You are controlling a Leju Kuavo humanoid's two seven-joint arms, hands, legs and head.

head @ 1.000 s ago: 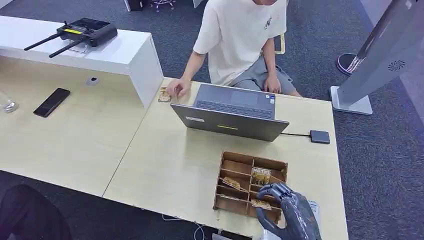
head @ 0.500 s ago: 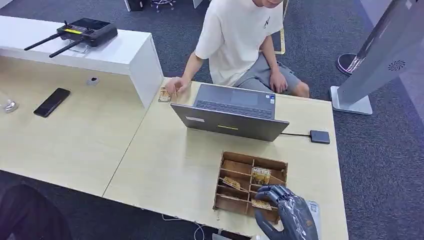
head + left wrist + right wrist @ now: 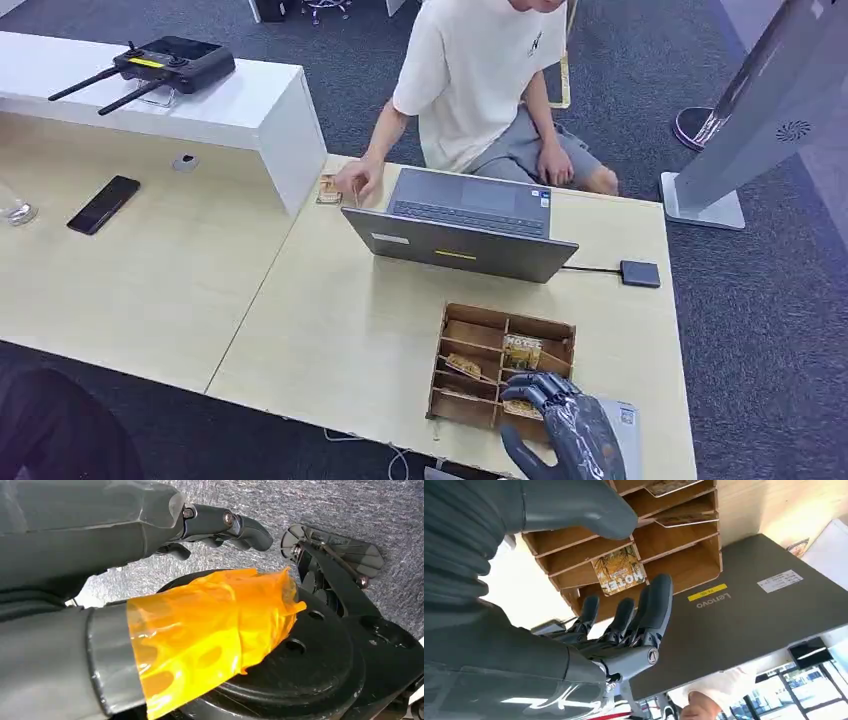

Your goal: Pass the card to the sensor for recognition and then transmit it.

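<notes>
Cards: four show in the wooden organizer [image 3: 455, 345] at the surface's near right corner, one upright [image 3: 521, 352]. The right hand [image 3: 560, 425] hovers there, fingers spread, holding nothing; the left hand [image 3: 150, 525] hangs empty.

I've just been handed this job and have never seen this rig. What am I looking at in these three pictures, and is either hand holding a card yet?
This is a two-legged robot with two arms and many-fingered hands. The wide picture is its own head camera, looking down at a wooden desk. The other two come from cameras at each wrist and the right one is upside down.

On the desk sit a laptop, a small black box on a cable and a wooden tray with compartments holding cards. A person sits behind the laptop, one hand on another card at the desk's far edge.

The right hand hangs over the tray's near compartments, fingers spread close to a card marked HOTEL. It grips nothing. The left hand hangs down by the floor, holding nothing.
</notes>
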